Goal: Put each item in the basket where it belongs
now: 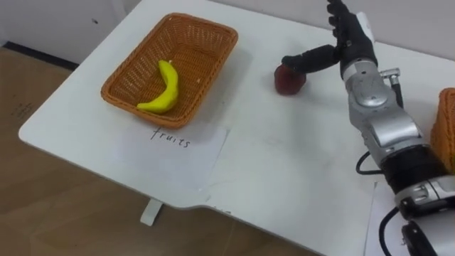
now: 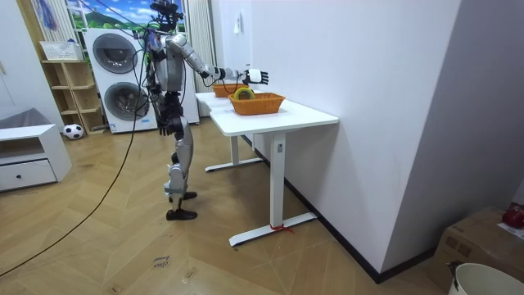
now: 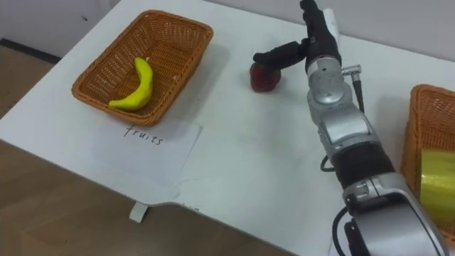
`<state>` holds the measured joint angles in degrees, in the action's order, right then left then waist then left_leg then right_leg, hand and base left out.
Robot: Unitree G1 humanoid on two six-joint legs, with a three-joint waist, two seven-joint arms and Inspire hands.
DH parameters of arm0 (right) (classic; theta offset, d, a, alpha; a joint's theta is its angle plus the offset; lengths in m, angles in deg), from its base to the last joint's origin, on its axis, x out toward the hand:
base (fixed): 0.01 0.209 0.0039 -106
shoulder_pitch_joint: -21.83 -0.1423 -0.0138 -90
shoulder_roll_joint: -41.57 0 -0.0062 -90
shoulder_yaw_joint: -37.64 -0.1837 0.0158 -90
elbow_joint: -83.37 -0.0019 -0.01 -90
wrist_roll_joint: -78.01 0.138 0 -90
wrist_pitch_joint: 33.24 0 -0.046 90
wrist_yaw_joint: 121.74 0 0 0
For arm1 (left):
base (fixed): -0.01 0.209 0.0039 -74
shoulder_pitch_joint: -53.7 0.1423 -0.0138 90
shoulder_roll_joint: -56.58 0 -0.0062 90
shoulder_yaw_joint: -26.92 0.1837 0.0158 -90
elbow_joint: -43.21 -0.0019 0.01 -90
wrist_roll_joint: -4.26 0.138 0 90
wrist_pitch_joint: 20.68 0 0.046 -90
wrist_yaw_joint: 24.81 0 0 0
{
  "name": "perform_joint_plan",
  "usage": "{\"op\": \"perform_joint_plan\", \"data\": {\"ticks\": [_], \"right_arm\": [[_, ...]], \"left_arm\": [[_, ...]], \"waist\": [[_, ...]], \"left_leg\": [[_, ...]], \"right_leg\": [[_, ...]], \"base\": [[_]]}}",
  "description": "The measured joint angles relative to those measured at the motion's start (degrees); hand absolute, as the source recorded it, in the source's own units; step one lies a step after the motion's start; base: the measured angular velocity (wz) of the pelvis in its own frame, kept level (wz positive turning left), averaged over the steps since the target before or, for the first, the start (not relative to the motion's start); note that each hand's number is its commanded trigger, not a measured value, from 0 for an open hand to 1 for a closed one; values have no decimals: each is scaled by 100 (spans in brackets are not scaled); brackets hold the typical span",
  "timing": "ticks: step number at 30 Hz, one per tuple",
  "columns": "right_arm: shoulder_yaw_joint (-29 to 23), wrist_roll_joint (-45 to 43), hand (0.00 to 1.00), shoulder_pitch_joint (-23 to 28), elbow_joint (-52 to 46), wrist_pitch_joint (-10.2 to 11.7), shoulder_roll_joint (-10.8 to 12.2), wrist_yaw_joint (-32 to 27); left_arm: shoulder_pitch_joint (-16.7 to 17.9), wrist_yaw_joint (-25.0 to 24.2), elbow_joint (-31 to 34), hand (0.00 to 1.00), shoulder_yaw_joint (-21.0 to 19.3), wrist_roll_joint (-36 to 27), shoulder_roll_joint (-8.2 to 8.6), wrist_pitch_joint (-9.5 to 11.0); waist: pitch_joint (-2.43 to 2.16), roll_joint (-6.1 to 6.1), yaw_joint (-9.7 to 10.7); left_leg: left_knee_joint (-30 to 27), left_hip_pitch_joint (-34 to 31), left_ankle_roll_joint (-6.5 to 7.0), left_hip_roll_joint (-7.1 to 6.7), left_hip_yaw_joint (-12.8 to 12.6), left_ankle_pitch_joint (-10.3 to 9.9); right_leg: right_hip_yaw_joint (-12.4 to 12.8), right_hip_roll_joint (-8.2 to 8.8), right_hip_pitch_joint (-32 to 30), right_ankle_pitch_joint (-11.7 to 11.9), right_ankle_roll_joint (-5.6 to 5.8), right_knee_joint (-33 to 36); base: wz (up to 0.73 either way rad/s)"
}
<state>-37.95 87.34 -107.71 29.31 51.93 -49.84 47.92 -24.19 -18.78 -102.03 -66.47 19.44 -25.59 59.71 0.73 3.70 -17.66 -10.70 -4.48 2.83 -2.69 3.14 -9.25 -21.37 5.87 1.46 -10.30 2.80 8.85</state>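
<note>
Apple, perhaps, beneath right hand

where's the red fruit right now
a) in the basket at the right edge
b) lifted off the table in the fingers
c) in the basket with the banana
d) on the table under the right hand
d: the red fruit sits on the white table outside the fruits basket, with the open right hand just over it; the banana alone lies in that basket.
</note>
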Motion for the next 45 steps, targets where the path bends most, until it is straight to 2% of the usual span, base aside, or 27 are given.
{"op": "perform_joint_plan", "data": {"ticks": [2,5,12,26,29,36,44,45], "right_arm": [[29,53,0,-3,172,48,26,132],[45,50,0,-3,444,47,30,330],[45,35,0,-4,662,50,31,566],[41,37,0,-6,661,51,28,626],[49,-24,0,-6,661,51,29,689],[87,-345,0,-6,652,51,25,739],[355,-962,0,-5,653,53,4,868],[382,-1061,9,-5,653,53,3,875]], "left_arm": [[-11,0,-2,0,135,-1,-67,26],[-12,-10,-2,0,160,-2,-72,96],[-16,-14,-50,0,160,-115,-82,198],[-19,-28,-161,0,167,-215,-81,206],[-19,-29,-164,0,243,-213,-83,201],[-43,-41,-177,0,255,-212,-83,201],[-158,-51,-257,0,247,-212,-82,202],[-179,-51,-257,0,246,-212,-82,203]], "waist": [[50,83,-21],[99,168,-38],[116,167,-70],[108,130,-70],[99,114,-15],[92,101,9],[73,73,-13],[71,71,-10]], "left_leg": [[-2,16,0,0,11,0],[-1,-20,0,-4,-15,0],[-3,-102,0,-2,-111,0],[-9,-102,0,2,-155,0],[-9,-106,0,1,-153,0],[-15,-104,0,1,-131,0],[-17,-104,0,1,-121,0],[-17,-104,0,1,-121,0]], "right_leg": [[-3,-4,23,0,0,-2],[19,-5,-7,0,0,-16],[72,1,-121,0,0,-19],[63,4,-126,0,0,-21],[73,4,-125,0,0,-21],[74,2,-130,0,0,-21],[70,3,-129,0,0,-21],[68,3,-129,0,0,-21]], "base": [[4],[2],[-7],[-1],[0],[-2],[0],[0]]}}
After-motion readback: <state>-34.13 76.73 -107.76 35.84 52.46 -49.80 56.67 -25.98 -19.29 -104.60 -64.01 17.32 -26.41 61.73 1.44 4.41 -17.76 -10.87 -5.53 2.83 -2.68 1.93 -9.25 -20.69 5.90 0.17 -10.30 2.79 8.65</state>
